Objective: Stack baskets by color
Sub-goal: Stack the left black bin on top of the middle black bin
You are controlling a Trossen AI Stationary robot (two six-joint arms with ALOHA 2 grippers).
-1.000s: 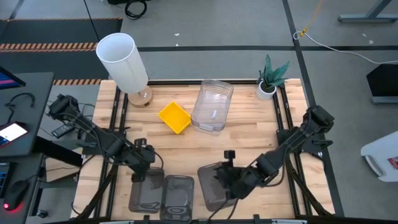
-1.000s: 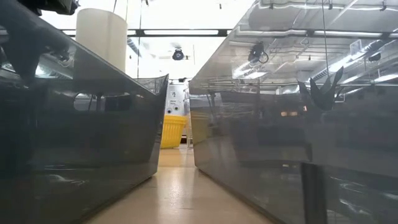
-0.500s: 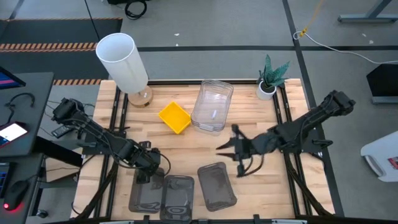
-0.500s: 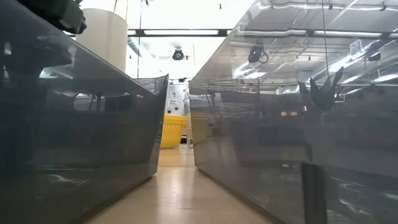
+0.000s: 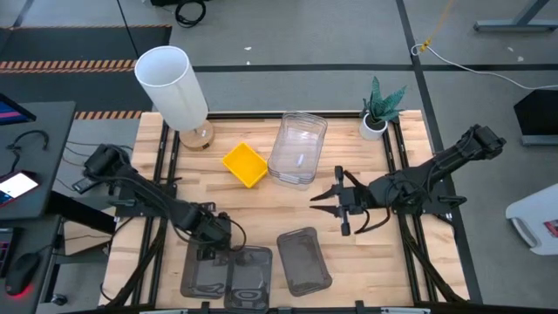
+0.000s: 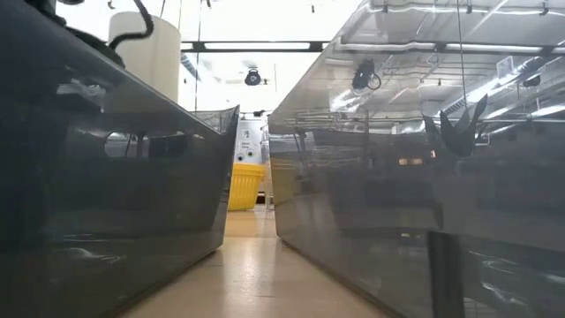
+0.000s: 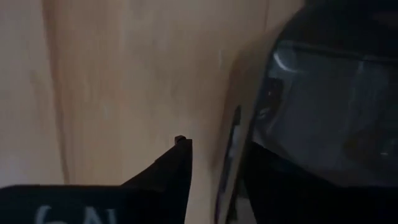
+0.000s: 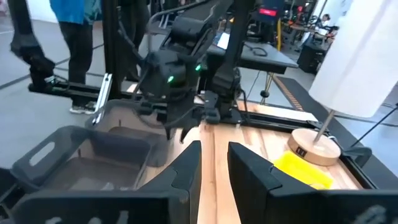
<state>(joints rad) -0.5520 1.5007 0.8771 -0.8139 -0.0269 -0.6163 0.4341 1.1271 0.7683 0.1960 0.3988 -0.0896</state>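
Three dark grey baskets lie along the near edge: one at the left (image 5: pixel 199 279), one beside it (image 5: pixel 253 277), and one apart to the right (image 5: pixel 303 260). My left gripper (image 5: pixel 215 247) points down at the far rim of the left pair, open, one finger outside on the wood (image 7: pixel 177 158) and the wall (image 7: pixel 231 140) between its fingers. A yellow basket (image 5: pixel 244 164) and a stack of clear baskets (image 5: pixel 298 146) rest on the far half. My right gripper (image 5: pixel 330 205) hovers level over the middle, open and holding nothing (image 8: pixel 214 163). My left gripper comes from above and straddles a grey basket's far wall (image 7: pixel 231 140), one finger outside and one inside. A gap shows between the outer finger and the wall. Whether the inner finger touches, I cannot tell. The basket sits flat on the table.
A tall white cylinder on a wooden foot (image 5: pixel 172 87) stands at the far left corner, a small potted plant (image 5: pixel 379 109) at the far right. Bare wood (image 5: pixel 261 214) lies between the far baskets and the grey ones. People and stands show beyond the table (image 8: pixel 68 25).
My right gripper has drawn away from the right grey basket, rising and moving toward the far and right side, and has tipped from pointing down to level. That basket stays flat on the table. My left gripper has sunk onto the far rim of the left grey baskets.
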